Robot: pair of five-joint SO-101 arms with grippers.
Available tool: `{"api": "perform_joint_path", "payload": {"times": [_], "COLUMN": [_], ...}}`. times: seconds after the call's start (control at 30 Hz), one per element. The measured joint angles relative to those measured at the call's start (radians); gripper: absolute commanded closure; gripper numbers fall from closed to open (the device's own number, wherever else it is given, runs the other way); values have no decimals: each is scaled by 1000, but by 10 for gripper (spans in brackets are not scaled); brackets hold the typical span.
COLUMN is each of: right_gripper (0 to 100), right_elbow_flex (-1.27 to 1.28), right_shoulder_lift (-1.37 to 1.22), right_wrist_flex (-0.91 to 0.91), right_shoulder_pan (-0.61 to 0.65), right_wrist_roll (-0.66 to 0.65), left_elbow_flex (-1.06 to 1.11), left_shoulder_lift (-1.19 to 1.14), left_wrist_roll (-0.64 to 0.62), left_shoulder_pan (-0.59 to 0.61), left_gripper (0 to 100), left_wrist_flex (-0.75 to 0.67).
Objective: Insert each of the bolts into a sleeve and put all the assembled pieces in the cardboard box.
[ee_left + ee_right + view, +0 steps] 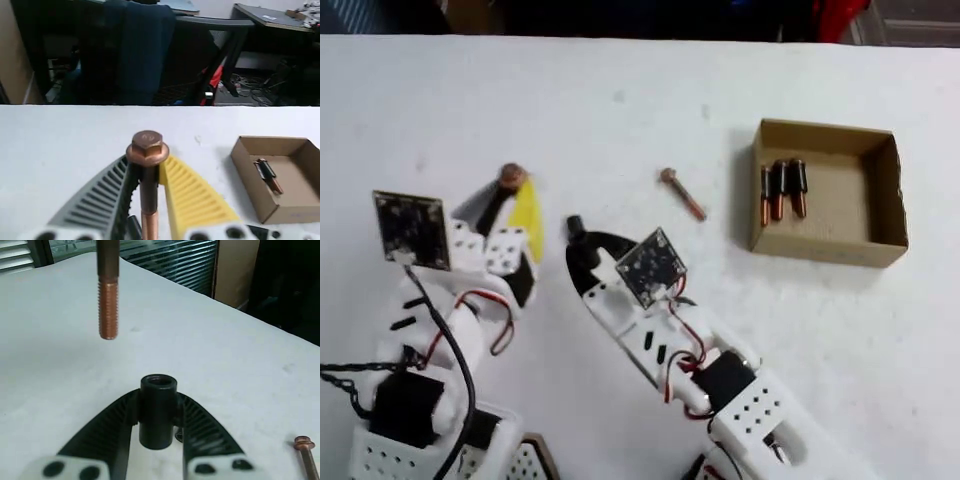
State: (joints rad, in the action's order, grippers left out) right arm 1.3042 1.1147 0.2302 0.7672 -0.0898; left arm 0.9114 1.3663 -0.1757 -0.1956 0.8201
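My left gripper [148, 172] is shut on a copper bolt [147, 148], held between a grey and a yellow finger with its hex head on top. My right gripper [158, 401] is shut on a black sleeve [157, 415], which stands upright with its bore facing up. The held bolt's threaded tip [107, 310] hangs above the sleeve, a little to one side and not touching it. In the high view the held bolt [511, 178] and the sleeve [576, 227] sit close together left of centre. A loose bolt [682, 193] lies on the table between them and the cardboard box [882, 200].
Three assembled pieces [782, 190] lie side by side in the box's left part. The white table [620, 110] stretches back to a dark edge. Chairs and desks [150, 55] stand beyond it. The arms' bases and cables [430, 400] fill the front.
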Motion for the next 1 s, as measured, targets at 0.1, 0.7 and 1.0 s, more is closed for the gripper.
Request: {"api": "perform_joint_path", "payload": {"times": [0.1,0.7,1.0], "right_gripper": [981,981,982], "right_elbow_flex": [23,112,140], "right_shoulder_lift": [5,141,362], "right_wrist_flex": [0,-40,75], "right_shoulder_pan": [0,0,-9], "right_wrist_roll": [0,-52,-58], "left_elbow_flex": [0,0,0], "left_shoulder_lift": [0,0,0], "left_wrist_roll": [0,-3,-3], "left_shoulder_pan": [-87,-120,-155], "left_gripper": [977,977,977], "left_wrist_flex": [-3,-92,-175]}}
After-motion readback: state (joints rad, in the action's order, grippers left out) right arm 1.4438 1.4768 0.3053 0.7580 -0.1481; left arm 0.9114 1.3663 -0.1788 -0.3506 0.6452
